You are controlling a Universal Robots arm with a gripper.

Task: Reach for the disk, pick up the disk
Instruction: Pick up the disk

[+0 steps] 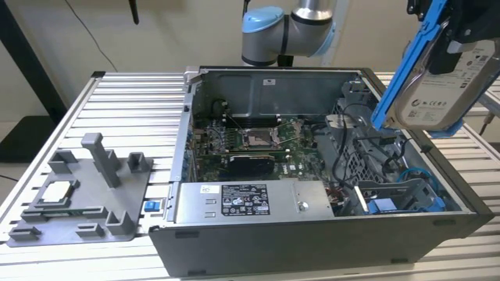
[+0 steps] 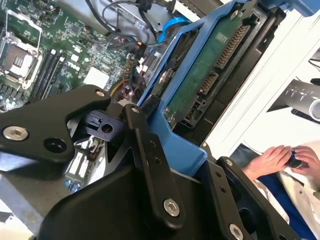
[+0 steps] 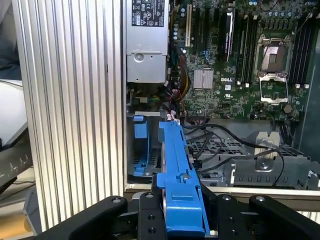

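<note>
The disk (image 1: 441, 88), as you see it in the exterior view: a flat silver-grey drive with a white printed label, framed by a blue plastic bracket, held between the jaws and tilted nearly on edge, its label face turned toward the exterior camera. In the second wrist view, the disk (image 2: 207, 75) shows you its green circuit-board underside and connector edge, reaching out beyond the jaws. In the first wrist view, you see its blue bracket edge (image 3: 180, 185) clamped between the jaws.
</note>
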